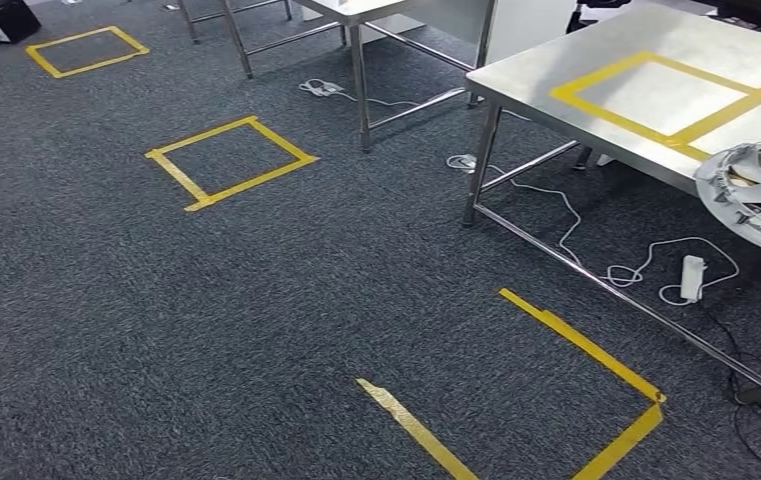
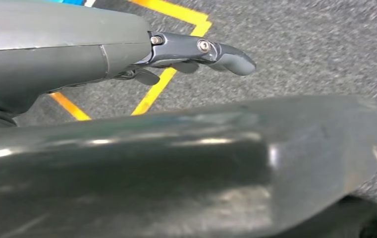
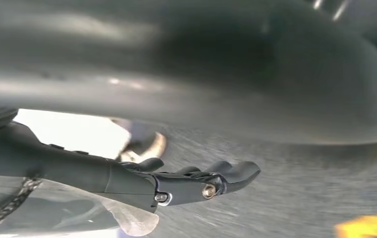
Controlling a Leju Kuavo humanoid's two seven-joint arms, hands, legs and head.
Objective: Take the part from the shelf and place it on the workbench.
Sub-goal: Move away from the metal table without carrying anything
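The left hand (image 2: 196, 52) is released: its dark fingers lie stretched out with nothing between them, above grey carpet crossed by yellow tape. The right hand (image 3: 186, 181) reaches its fingers along a pale, curved piece, and whether it grips that piece cannot be told. In the head view the part (image 1: 756, 190), a round silver-white disc with cut-out spokes, shows at the right edge, over the near corner of the bench (image 1: 556, 70). That steel bench carries one yellow tape outline (image 1: 611, 115); a second steel bench (image 1: 356, 12) stands behind it. The dark grey carpet (image 1: 256, 320) bears three tape squares: two closed ones (image 1: 201, 136) (image 1: 101, 63) and one with an open side (image 1: 581, 343). One white power strip (image 1: 693, 277) lies among cables under the near bench.
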